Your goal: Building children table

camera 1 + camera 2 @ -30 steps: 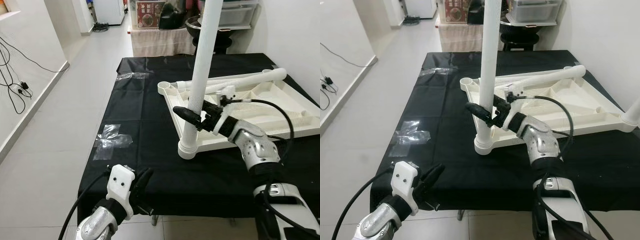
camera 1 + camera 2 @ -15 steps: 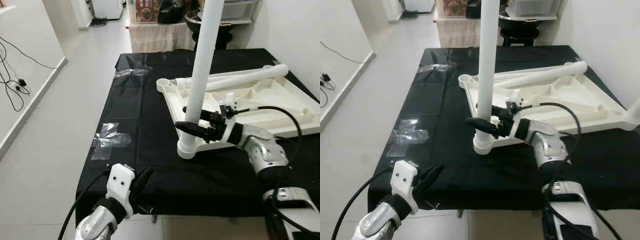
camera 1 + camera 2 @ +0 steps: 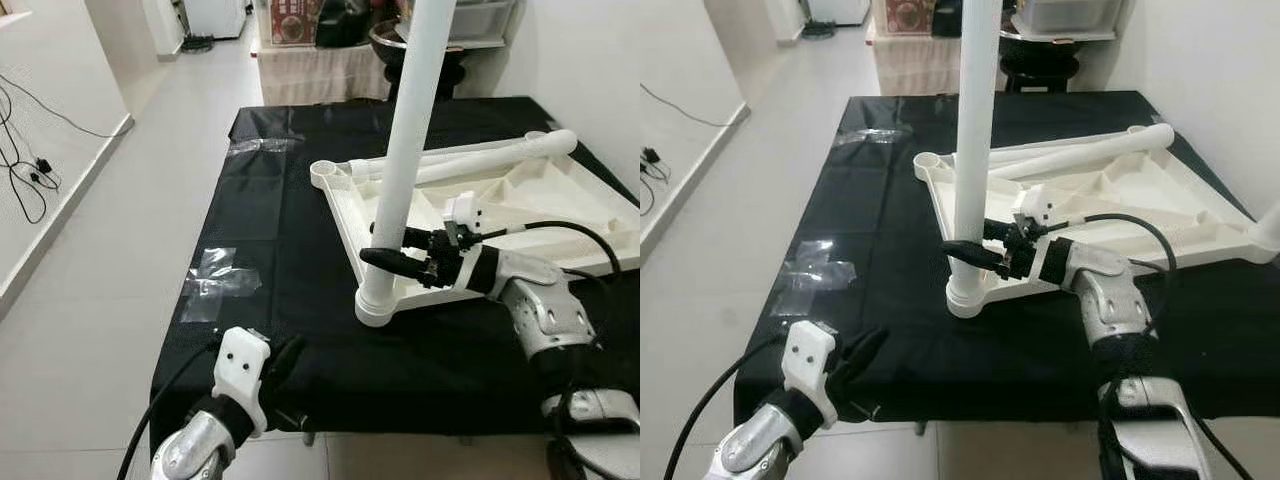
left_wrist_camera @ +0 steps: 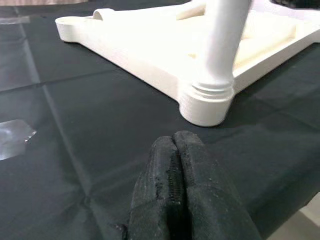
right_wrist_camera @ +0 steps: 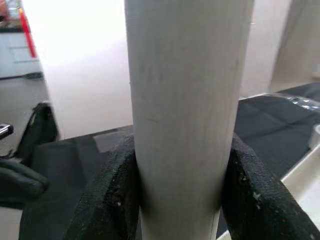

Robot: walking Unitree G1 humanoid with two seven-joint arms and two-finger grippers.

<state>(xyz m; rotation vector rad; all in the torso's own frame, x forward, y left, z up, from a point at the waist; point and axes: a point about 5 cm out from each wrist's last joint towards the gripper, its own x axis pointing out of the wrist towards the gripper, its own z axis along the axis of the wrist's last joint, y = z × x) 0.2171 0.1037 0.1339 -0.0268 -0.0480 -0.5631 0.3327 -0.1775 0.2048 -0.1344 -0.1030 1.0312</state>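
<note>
Right wrist view: right gripper (image 5: 180, 200) clamped around the upright leg (image 3: 408, 170), seated in the tabletop (image 3: 520, 200) corner socket; left gripper (image 4: 175, 200), fingers together, idles farther off.

We see the tabletop (image 3: 520, 215) lying upside down on a black cloth (image 3: 260, 240), one leg (image 3: 405, 160) standing upright in its near corner socket — our right gripper (image 3: 385, 247) clasps it low down. Our left gripper (image 3: 283, 362) hangs at the cloth's near edge.
</note>
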